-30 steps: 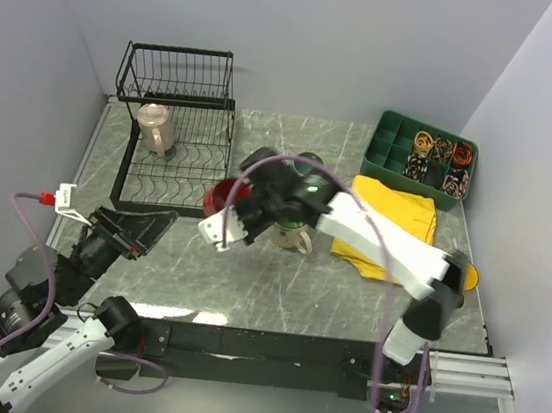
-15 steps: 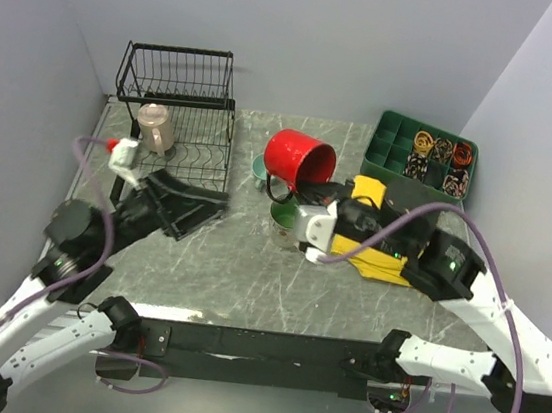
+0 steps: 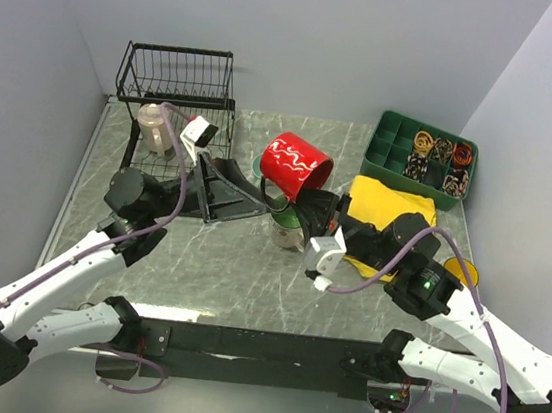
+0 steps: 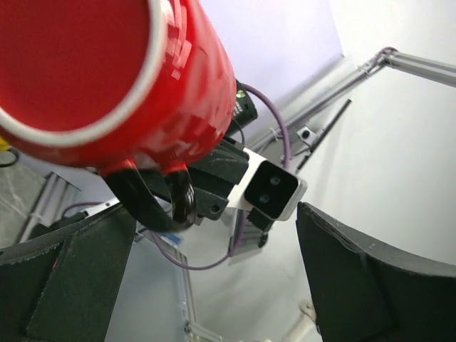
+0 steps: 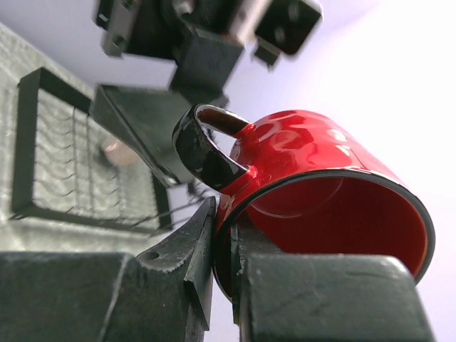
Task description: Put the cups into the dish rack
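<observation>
While dish rack (image 3: 179, 51) holds a beige mug (image 3: 151, 123), right pincer (image 5: 222, 242) grips red mug (image 3: 296, 166).

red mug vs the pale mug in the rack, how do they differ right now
The red mug is up in the air, pinched at its rim by the right hand; the pale mug sits in the dish rack with no hand on it. The red mug is tipped onto its side, while the pale mug stands. The red mug is glossy with white reflections, and the pale mug is plain beige. Both are mugs.
</observation>
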{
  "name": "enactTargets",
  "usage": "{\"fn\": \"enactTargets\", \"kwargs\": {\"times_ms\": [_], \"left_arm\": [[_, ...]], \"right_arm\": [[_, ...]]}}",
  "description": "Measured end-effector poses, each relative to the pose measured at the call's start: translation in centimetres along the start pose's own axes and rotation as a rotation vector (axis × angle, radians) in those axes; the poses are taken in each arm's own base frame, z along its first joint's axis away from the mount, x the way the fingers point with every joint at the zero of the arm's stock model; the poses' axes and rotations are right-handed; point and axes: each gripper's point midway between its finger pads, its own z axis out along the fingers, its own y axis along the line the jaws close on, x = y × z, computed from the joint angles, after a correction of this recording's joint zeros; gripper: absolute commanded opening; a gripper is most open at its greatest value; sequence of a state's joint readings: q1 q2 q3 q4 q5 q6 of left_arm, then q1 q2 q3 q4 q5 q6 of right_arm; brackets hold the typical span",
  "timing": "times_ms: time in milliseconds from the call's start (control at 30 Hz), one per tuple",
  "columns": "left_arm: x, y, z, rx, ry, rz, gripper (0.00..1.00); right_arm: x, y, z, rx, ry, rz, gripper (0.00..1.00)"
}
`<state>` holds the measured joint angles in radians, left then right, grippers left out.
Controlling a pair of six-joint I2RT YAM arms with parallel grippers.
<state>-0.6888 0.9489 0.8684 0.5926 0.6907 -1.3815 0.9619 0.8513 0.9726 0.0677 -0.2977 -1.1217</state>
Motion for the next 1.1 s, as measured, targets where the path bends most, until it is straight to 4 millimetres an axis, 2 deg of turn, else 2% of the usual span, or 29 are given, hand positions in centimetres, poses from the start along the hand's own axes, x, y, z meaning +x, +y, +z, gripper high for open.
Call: {"fn": "enactTargets", "kwargs": {"times_ms": [100,300,533,867,967,1100], "left_arm": [[0.3,-0.4,0.3,0.034,0.039,-0.028,0.88],[0.9,-0.4,0.6,0.061,0.094,-0.061,0.79],[1.0,-1.0,0.7,0.049,0.126,-0.041,0.72],[1.8,0.3,0.8,0.005,0.185,-0.055,0.52],[1.9,0.7,0.8,-0.003,0.198,-0.06,0.44],[2.0,1.1,0.9,-0.019,0.212,-0.054,0.27]], "right_arm": [[-0.8,0.2,0.1,0.004,-0.056,-0.053,0.0],[-2.1,0.1,0.3,0.011,-0.126,-0.129,0.0],[-2.5,0.5,0.2,-0.001,-0.158,-0.196,0.0],[-2.9,1.1,0.0,-0.026,-0.183,-0.248,0.0],[-2.9,1.3,-0.1,-0.032,-0.182,-0.262,0.0],[-2.8,1.1,-0.3,-0.028,-0.172,-0.282,0.0]]}}
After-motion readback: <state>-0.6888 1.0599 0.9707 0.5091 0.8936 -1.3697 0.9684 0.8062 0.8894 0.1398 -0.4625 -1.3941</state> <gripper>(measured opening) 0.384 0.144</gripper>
